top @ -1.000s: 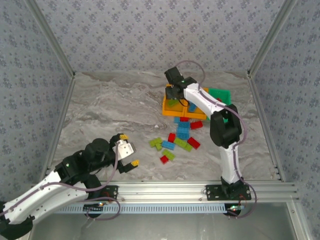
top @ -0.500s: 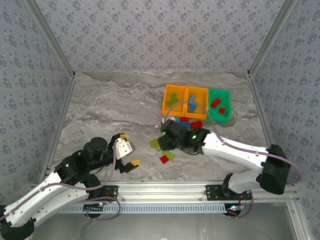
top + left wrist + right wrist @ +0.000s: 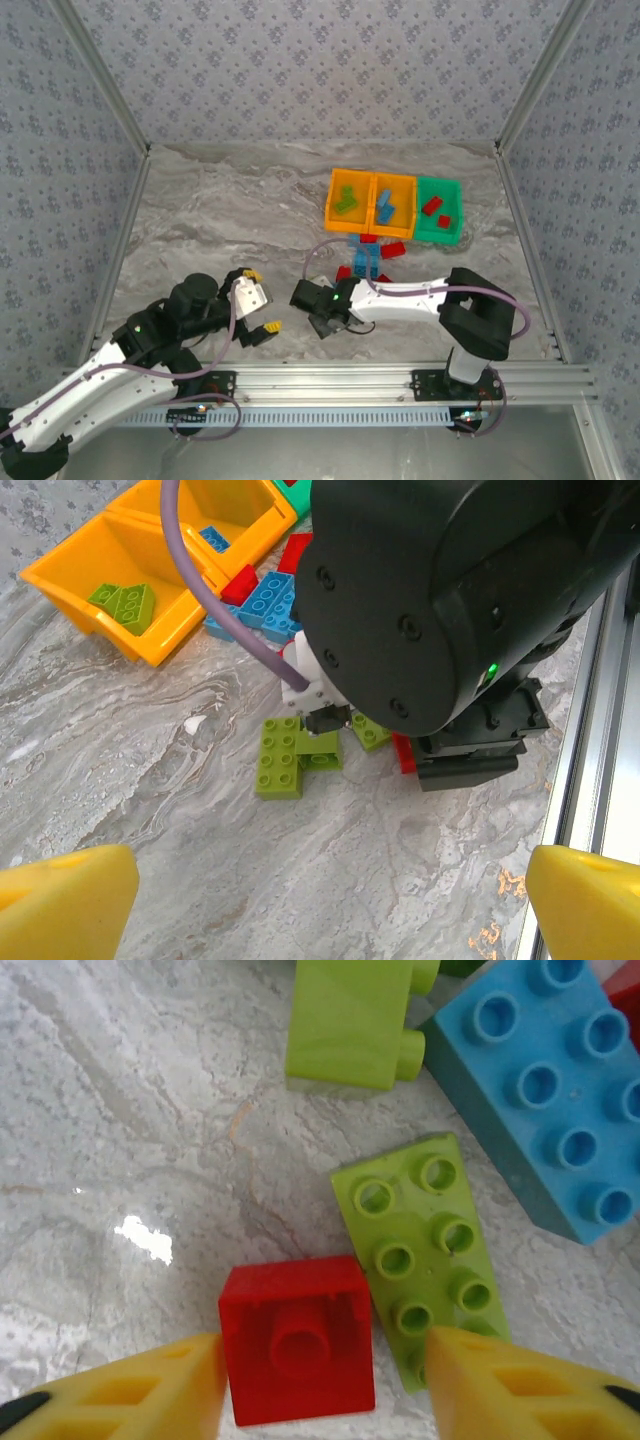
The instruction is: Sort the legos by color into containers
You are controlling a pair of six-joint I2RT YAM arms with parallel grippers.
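Legos (image 3: 368, 262) mid-sort on tabletop (image 3: 220, 220).
Right end effector (image 3: 320, 1380), spread open, straddles a red lego (image 3: 297, 1338) at lower centre; left end effector (image 3: 259, 299) hangs released at lower left; the pile lies below the bins (image 3: 372, 200).

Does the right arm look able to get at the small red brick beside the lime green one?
Probably yes. The right tool is open with the red brick between its fingers, bare table on one side. The lime green brick lies close against the other side and might catch a finger.
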